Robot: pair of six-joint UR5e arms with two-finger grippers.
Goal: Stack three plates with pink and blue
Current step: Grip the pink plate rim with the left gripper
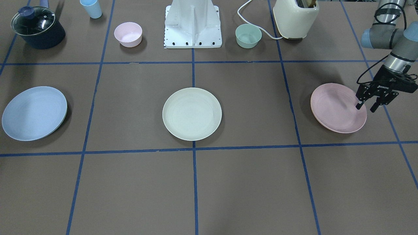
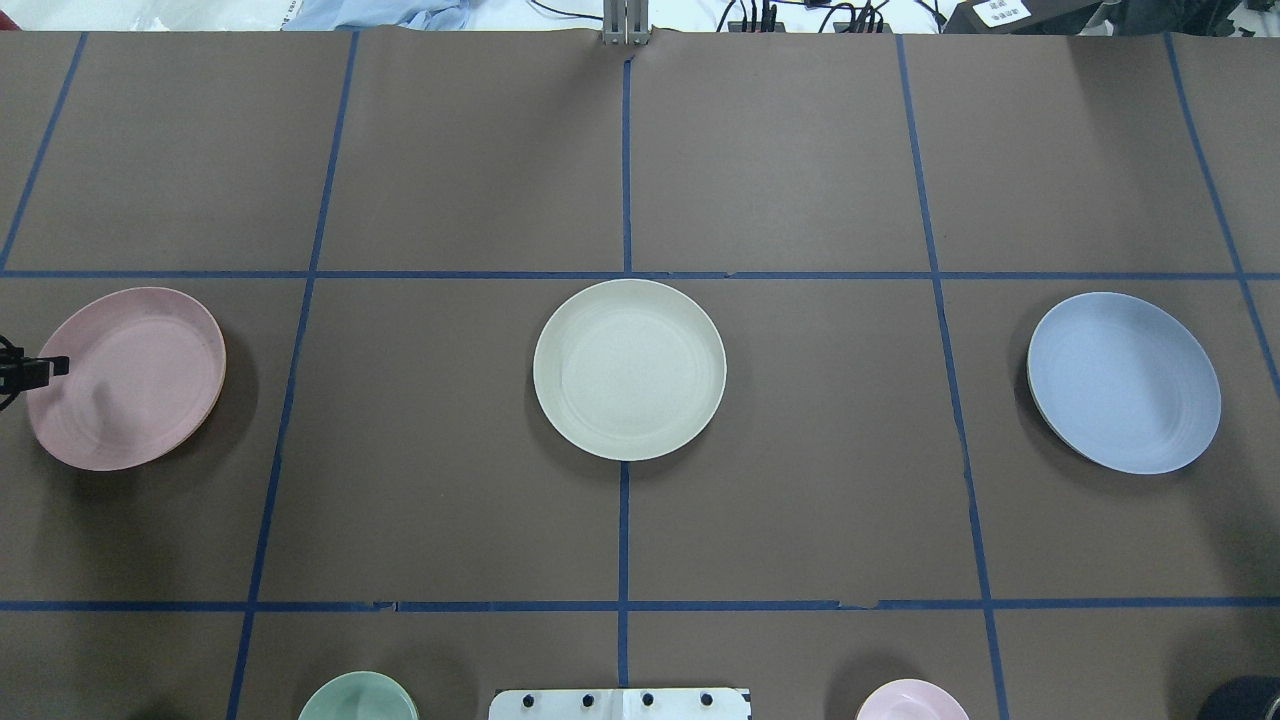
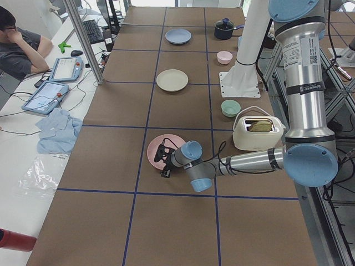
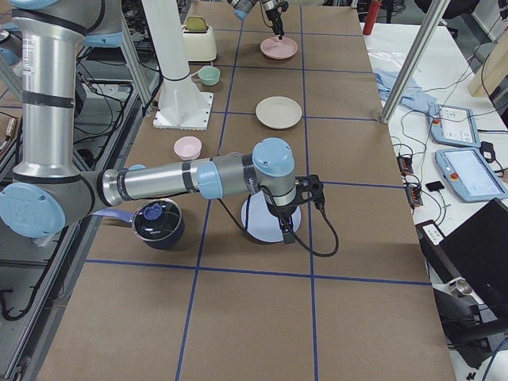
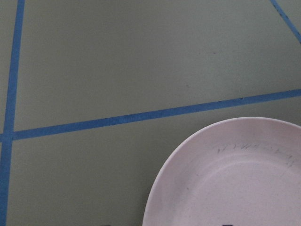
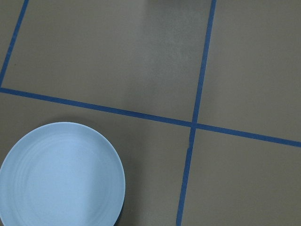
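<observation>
Left hand [image 1: 366, 107] (fingers spread) hangs at one pink plate [image 1: 334, 109]; one cream [image 1: 192, 114], one blue [image 1: 34, 113].

White brand lettering on the black body of the left gripper [image 1: 366, 108], at the left end of the desk [image 1: 248, 182], reads "ROBOTIQ", small but legible. The upright silver tube of the left arm [image 3: 302, 116] carries a white sticker [image 3: 293, 53] with a square code and a dark band [image 3: 304, 88] with pale lettering, both too small to read. Faint dark scribbled marks near the rim of the pink plate [image 5: 225, 188] cannot be made out.
</observation>
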